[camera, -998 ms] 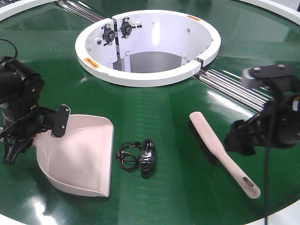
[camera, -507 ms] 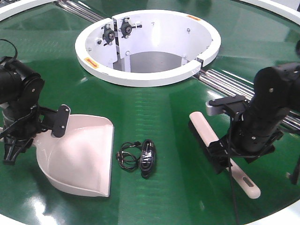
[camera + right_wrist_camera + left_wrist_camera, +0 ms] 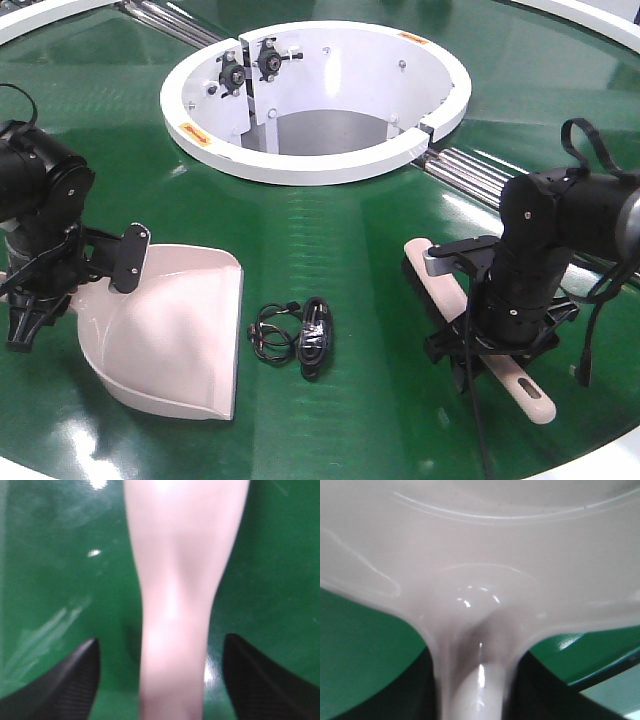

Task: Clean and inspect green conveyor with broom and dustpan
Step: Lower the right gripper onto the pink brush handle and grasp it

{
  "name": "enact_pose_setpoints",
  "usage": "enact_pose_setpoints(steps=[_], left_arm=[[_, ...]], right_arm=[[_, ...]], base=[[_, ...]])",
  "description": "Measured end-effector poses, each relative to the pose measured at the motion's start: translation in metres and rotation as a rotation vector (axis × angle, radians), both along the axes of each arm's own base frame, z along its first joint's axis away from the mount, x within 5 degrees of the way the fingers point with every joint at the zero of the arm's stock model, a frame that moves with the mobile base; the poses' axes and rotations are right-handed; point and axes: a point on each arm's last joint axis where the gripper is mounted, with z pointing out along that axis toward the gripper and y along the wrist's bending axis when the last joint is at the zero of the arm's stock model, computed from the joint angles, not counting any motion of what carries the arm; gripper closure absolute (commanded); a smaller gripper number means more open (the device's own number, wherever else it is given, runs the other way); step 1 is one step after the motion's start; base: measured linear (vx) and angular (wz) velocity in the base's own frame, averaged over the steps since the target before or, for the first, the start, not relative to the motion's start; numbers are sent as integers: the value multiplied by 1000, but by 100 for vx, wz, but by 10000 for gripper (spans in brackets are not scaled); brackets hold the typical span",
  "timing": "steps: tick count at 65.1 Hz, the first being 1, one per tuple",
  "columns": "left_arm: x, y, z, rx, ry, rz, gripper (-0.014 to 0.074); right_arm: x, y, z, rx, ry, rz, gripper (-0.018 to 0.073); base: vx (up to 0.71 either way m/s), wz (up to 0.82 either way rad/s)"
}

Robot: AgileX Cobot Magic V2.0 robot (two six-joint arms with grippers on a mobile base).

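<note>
Straddling the handle of the broom (image 3: 175,580) with the right gripper (image 3: 160,677) at four o'clock from the white ring (image 3: 320,168) on the green conveyor (image 3: 340,240), jaws spread wide, gripping nothing. Clamping the handle of the dustpan (image 3: 175,340) in the left gripper (image 3: 475,692) at eight o'clock, scoop resting on the belt.

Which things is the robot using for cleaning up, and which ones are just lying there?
For the job:
- broom
- dustpan

Just lying there:
- black cable bundle, loose on the belt between the dustpan and the broom
</note>
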Motion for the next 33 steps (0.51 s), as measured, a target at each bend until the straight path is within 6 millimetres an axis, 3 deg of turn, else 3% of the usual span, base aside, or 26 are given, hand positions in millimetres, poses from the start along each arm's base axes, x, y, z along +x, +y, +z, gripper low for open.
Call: enact_pose_setpoints(steps=[25,33], left_arm=[[0,0,0,0,0,0,603],[0,0,0,0,0,0,603]], right_arm=[[6,1,-2,-5,-19,-32,575],[7,3,0,4,-27,-48,568]], base=[[0,0],[0,0]])
